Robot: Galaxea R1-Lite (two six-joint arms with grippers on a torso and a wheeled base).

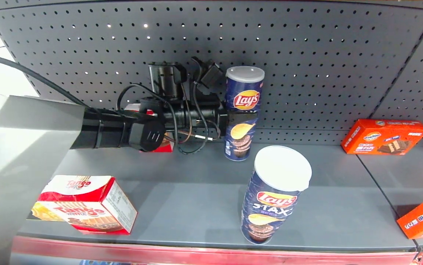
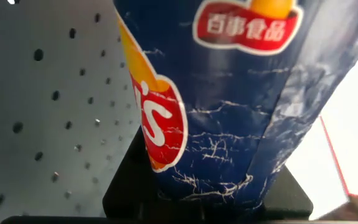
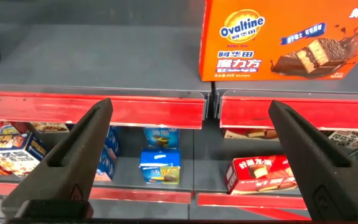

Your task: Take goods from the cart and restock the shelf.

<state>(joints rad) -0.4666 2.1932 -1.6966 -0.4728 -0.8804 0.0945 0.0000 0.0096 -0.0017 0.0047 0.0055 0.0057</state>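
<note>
Blue chip can (image 1: 244,96), clamped in left hand (image 1: 238,118)

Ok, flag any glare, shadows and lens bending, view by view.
Head view: white glare at the far left edge, light pinpricks through the pegboard, its seams splaying upward. Left wrist view: washed-out white beside the held can. Right wrist view: lower shelf in shadow.

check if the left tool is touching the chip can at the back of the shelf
Touching. The head view shows the left tool clamped across the middle of the rear chip can, no gap.
</note>
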